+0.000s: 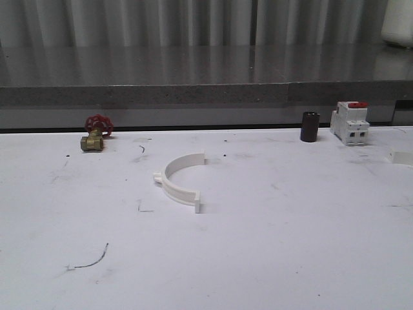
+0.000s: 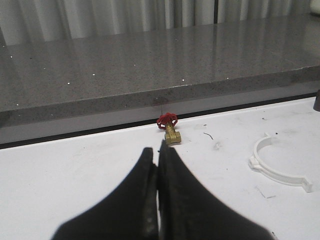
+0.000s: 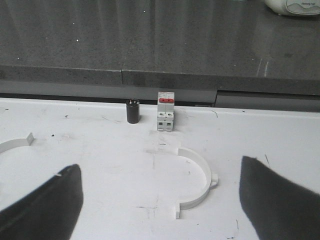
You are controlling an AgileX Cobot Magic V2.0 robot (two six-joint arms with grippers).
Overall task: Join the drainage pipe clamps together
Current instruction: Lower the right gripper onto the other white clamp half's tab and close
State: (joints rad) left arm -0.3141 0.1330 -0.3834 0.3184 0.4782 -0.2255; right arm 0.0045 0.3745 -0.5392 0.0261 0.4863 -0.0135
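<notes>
One white half-ring drainage pipe clamp (image 1: 175, 189) lies flat mid-table, its open side facing right. A second clamp (image 1: 401, 157) is cut off by the right edge of the front view. In the right wrist view this second clamp (image 3: 206, 176) lies on the table between and ahead of my right gripper's (image 3: 160, 165) wide-open fingers, which touch nothing; the first clamp's end (image 3: 15, 144) shows further off to the side. My left gripper (image 2: 159, 150) is shut and empty above the table, with the first clamp (image 2: 275, 173) off to its side.
A brass valve with a red handwheel (image 1: 95, 134) sits at the back left, straight ahead of the left gripper (image 2: 170, 129). A black cylinder (image 1: 310, 126) and a white breaker with a red top (image 1: 350, 123) stand at the back right. A grey ledge (image 1: 193, 93) runs behind the white table (image 1: 258, 258).
</notes>
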